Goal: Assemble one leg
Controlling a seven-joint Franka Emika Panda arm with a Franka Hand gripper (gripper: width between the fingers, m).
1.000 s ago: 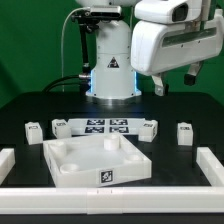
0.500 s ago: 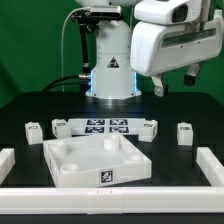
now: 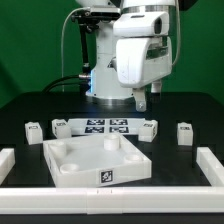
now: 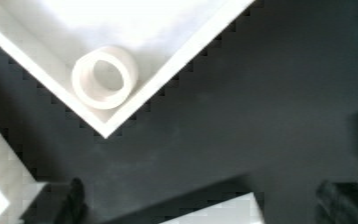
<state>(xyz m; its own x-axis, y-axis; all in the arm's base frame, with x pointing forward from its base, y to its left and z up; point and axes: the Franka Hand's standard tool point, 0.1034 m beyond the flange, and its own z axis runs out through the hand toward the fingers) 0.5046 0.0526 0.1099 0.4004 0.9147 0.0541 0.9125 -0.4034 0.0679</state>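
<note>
Near edge of the worktop (image 3: 30, 105): a white rail (image 3: 110, 190) runs along it and turns up both side edges, presumably to keep loose parts on the surface. Just behind the rail, about midway between the side edges, lies the square tray part (image 3: 70, 160) with its open face up. That suits the job, since a corner hole (image 4: 101, 78) is where a leg must go; I cannot tell which corner the wrist view shows. Behind the tray is a row of four:

- one leg (image 3: 33, 129) toward the side edge on the exterior view's left;
- one leg (image 3: 62, 128) just beside the marker board (image 3: 106, 126);
- one leg (image 3: 149, 127) just beside the board's other end;
- one leg (image 3: 186, 132) toward the opposite side edge.

All are loose and apart from the tray; none is fitted. Over the far part of the worktop hangs the claw (image 3: 146, 97), released. Its fingers (image 4: 51, 200) are spread with a white part partly in view between them. Judgement: approach phase, spread ready for a leg. The arm base (image 3: 110, 75) stands at the far edge.
</note>
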